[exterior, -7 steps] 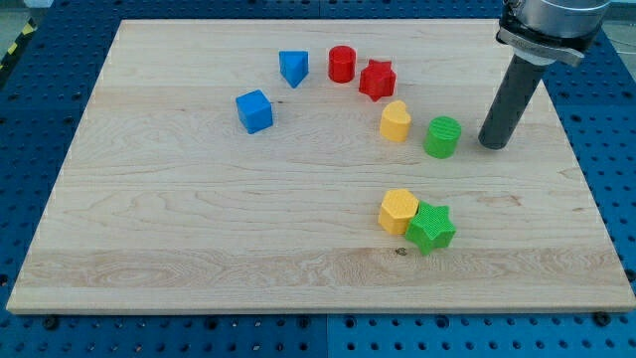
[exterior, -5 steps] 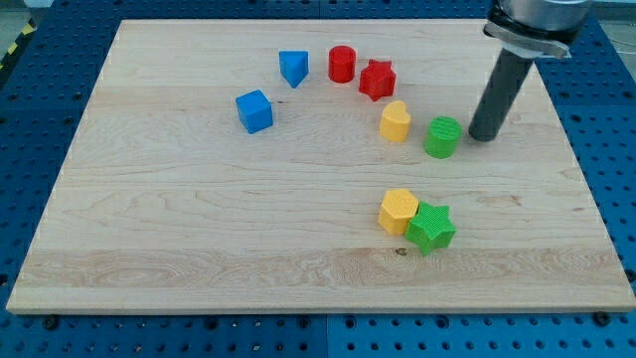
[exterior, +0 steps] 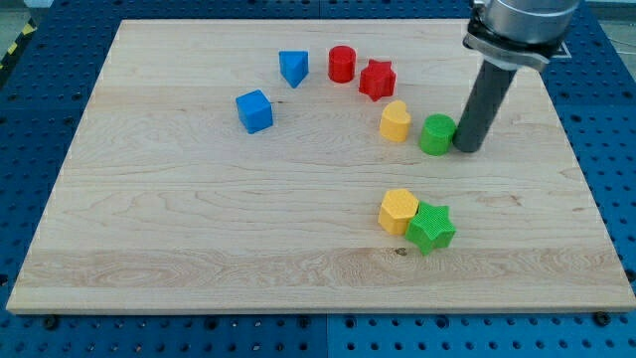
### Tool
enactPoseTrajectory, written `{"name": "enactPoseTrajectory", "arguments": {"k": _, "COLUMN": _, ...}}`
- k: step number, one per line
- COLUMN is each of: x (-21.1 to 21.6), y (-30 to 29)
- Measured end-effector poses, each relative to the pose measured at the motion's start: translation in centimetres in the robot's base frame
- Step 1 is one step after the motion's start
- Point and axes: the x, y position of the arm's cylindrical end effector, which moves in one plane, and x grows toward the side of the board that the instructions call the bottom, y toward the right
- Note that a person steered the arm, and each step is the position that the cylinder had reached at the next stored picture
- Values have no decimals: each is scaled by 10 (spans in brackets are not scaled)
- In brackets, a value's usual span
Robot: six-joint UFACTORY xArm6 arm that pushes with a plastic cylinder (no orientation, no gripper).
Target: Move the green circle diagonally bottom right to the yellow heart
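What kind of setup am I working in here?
Likely a lab tabletop rig: a wooden board on a blue perforated bench, small coloured blocks, and my tip against the green circle.

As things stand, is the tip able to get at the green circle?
Probably yes: my tip sits right against the view's right side of the green circle, with nothing between them. The yellow heart lies on the circle's far, left side.

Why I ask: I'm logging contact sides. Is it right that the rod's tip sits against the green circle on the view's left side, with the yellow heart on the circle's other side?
Not quite. In the camera view my tip sits against the green circle on the view's right side, not its left. The yellow heart is on the circle's other side, toward the view's left.
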Motion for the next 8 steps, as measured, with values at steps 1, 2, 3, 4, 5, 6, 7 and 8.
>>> {"name": "enactPoseTrajectory", "arguments": {"k": 1, "x": -25, "y": 0}}
{"name": "enactPoseTrajectory", "arguments": {"k": 2, "x": -28, "y": 12}}
{"name": "enactPoseTrajectory", "arguments": {"k": 3, "x": -28, "y": 17}}
{"name": "enactPoseTrajectory", "arguments": {"k": 4, "x": -18, "y": 16}}
{"name": "enactPoseTrajectory", "arguments": {"k": 5, "x": -18, "y": 4}}
{"name": "enactPoseTrajectory", "arguments": {"k": 6, "x": -18, "y": -23}}
{"name": "enactPoseTrajectory", "arguments": {"k": 7, "x": -18, "y": -50}}
{"name": "enactPoseTrajectory", "arguments": {"k": 8, "x": -16, "y": -76}}
